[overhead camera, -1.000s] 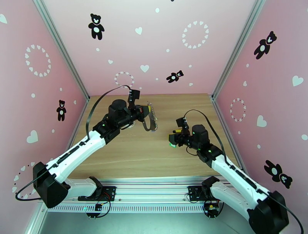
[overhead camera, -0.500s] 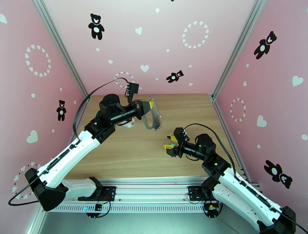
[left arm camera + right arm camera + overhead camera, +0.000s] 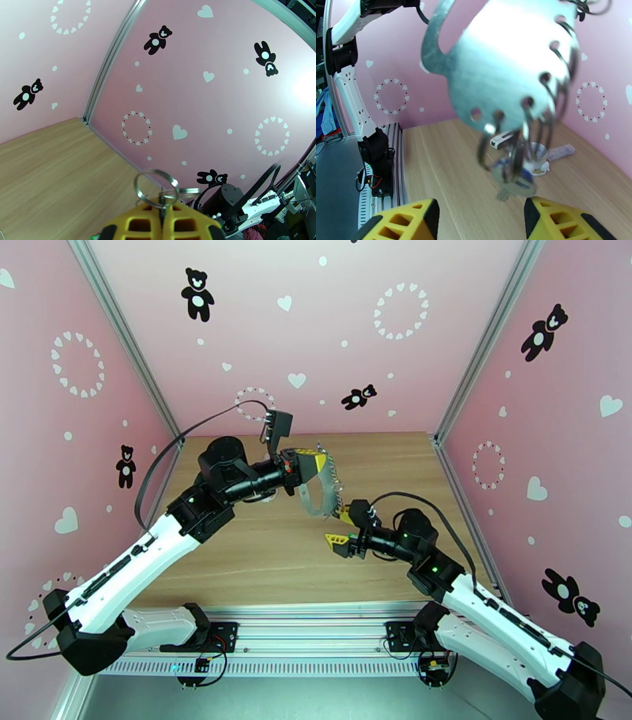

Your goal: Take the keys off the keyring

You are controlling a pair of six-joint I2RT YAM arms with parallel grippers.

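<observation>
Above the table (image 3: 261,556), near its middle, the keyring (image 3: 318,491) hangs in the air, its long axis running steeply down from the left gripper (image 3: 314,463) towards the right gripper (image 3: 340,527). The left jaws are pressed together, pinching a wire ring (image 3: 156,171) at the top end. The right jaws stand spread, holding nothing, just below the dangling keys (image 3: 512,179). The keyring is a flat, silvery, curved plate with holes along its edge carrying rings; the keys are blurred, one bluish.
</observation>
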